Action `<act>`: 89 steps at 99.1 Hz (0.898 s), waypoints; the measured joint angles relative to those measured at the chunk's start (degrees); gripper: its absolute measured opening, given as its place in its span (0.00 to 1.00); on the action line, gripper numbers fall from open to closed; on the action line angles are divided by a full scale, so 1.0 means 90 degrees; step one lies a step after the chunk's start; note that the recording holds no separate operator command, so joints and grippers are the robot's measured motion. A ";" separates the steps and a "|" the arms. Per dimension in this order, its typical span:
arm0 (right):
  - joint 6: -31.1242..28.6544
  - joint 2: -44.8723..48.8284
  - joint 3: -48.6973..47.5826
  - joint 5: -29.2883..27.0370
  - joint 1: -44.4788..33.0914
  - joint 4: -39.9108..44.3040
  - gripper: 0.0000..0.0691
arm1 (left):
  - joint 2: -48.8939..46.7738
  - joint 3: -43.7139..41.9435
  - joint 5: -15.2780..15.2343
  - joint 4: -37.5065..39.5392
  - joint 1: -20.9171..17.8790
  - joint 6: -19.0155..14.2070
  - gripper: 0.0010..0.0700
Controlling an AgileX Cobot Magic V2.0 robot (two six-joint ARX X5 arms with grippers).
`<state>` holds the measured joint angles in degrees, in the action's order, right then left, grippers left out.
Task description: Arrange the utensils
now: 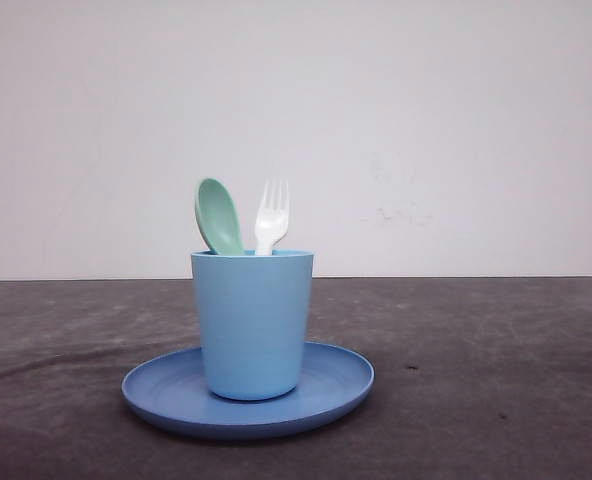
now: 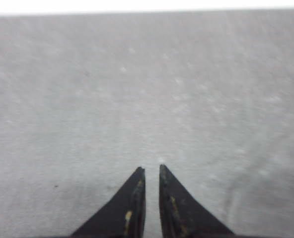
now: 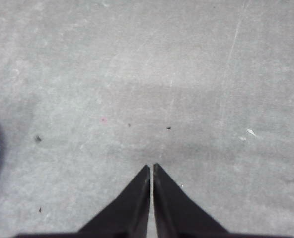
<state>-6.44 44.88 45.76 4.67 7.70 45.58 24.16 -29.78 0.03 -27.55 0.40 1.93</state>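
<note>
Front view, centre of the frame: the mint-green spoon (image 1: 217, 215) and, to its right, the white fork (image 1: 271, 217) stand upright in the light blue cup (image 1: 252, 324) on the blue plate (image 1: 336, 385), handles hidden. Both look light, stiff and probably slick plastic; take each by its exposed neck. Over bare tabletop (image 2: 147, 89), the left gripper (image 2: 151, 169) is nearly clenched, the right gripper (image 3: 151, 166) clenched; both empty.

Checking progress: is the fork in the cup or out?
In. The fork stands tines-up inside the cup, beside the spoon.
</note>
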 joint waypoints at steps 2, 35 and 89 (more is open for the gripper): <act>0.0000 0.0000 0.0000 -0.0002 0.0000 0.0000 0.01 | -0.0180 0.0197 -0.0017 0.0121 -0.0002 -0.0002 0.02; 0.0000 0.0000 0.0000 -0.0002 0.0000 0.0000 0.01 | -0.2234 0.2467 -0.0041 0.1093 -0.0002 -0.0005 0.02; 0.0000 0.0005 0.0002 -0.0017 0.0000 0.0000 0.01 | -0.2659 0.3106 -0.0083 0.1887 -0.0002 -0.0811 0.02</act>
<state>-6.44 44.93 45.78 4.51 7.70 45.58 0.23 -1.83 -0.71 -10.57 0.38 -5.37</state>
